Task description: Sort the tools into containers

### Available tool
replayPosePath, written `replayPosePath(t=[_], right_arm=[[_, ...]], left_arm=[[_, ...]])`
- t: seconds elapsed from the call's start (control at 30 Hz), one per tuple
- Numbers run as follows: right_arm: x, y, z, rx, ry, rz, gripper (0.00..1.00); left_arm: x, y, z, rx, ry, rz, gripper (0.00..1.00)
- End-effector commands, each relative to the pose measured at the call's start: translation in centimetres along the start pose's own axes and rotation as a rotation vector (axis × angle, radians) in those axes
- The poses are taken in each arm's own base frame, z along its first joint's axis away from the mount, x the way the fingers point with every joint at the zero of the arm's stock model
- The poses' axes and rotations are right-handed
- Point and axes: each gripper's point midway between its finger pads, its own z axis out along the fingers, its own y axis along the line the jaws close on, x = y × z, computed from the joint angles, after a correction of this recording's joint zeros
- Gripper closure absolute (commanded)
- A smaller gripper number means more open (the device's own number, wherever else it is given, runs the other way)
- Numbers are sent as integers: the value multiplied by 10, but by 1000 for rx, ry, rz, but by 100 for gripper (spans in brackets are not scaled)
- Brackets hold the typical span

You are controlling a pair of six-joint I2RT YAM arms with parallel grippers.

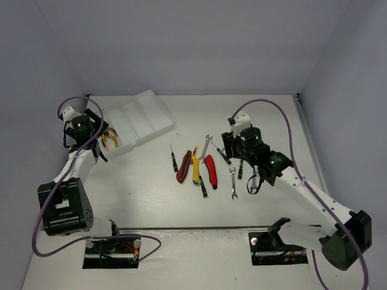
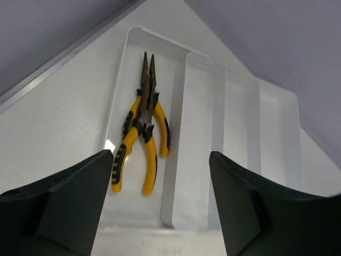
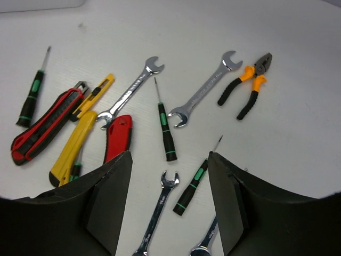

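The yellow-handled long-nose pliers (image 2: 143, 133) lie flat in the end compartment of the translucent white plastic tray (image 2: 219, 106). The left gripper (image 2: 161, 176) hangs over them, spread and empty. The other tools crowd the white table (image 1: 151, 193). The right gripper (image 3: 169, 160), also spread and empty, hovers over a thin green-black screwdriver (image 3: 166, 130). Closing here could nudge the silver open-ended wrench (image 3: 205, 89) beside it, or the slim shaft could roll free.

No readable text, labels or numbers on anything
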Motion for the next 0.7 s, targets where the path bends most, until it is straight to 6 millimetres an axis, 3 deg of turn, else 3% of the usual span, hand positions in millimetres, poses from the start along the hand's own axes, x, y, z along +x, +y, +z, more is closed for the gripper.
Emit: replayPosePath(t=[0.0, 0.1, 0.17, 0.3, 0.5, 0.53, 0.67], right_arm=[[-18, -41, 30, 135, -8, 181, 45], [-5, -70, 59, 201, 53, 271, 48], [6, -91, 78, 253, 88, 313, 50], [30, -129, 113, 335, 155, 383, 56], [54, -145, 157, 360, 221, 421, 59], [50, -146, 161, 359, 214, 422, 59], [69, -146, 186, 339, 265, 446, 62]], left_arm=[[-54, -32, -51, 47, 15, 91, 27], [-47, -46, -89, 119, 102, 153, 27], [-26, -59, -108, 208, 155, 211, 26], [-11, -71, -158, 322, 156, 343, 25], [37, -90, -206, 540, 306, 376, 25], [46, -89, -212, 558, 335, 384, 24], [63, -87, -230, 602, 403, 409, 23]])
